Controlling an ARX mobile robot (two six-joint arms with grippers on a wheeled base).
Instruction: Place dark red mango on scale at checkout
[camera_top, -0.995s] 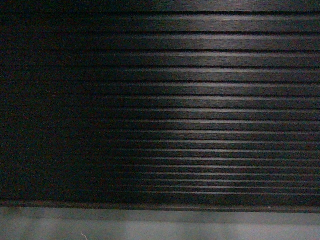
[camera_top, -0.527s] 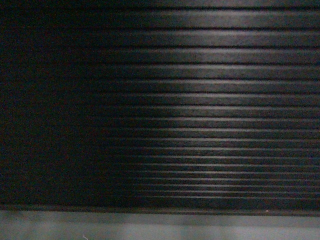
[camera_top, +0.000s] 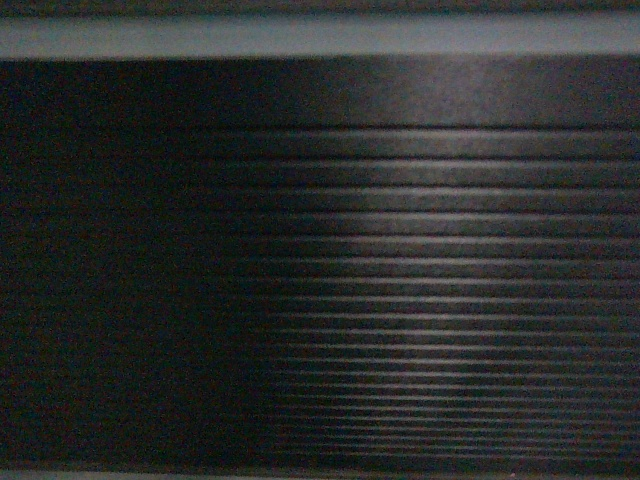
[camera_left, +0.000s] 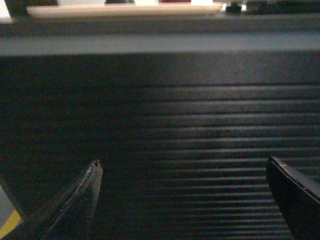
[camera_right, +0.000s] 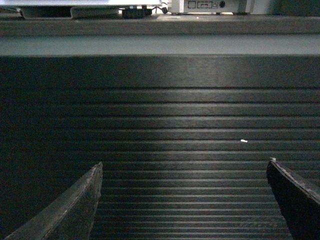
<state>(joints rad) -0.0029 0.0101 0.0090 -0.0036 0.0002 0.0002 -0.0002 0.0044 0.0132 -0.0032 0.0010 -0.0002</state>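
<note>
Both sets of jaws, left gripper (camera_left: 182, 172) and right gripper (camera_right: 184, 172), spread wide, empty, facing checkout (camera_top: 420, 260) ribbed front. Mango unseen; grasp and placement remain.

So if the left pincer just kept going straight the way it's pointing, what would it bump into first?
Most likely the ribbed black front panel of the checkout counter. The left pincer is open and empty, and the panel fills the view between its fingertips. How far off the panel is can't be judged.
</note>
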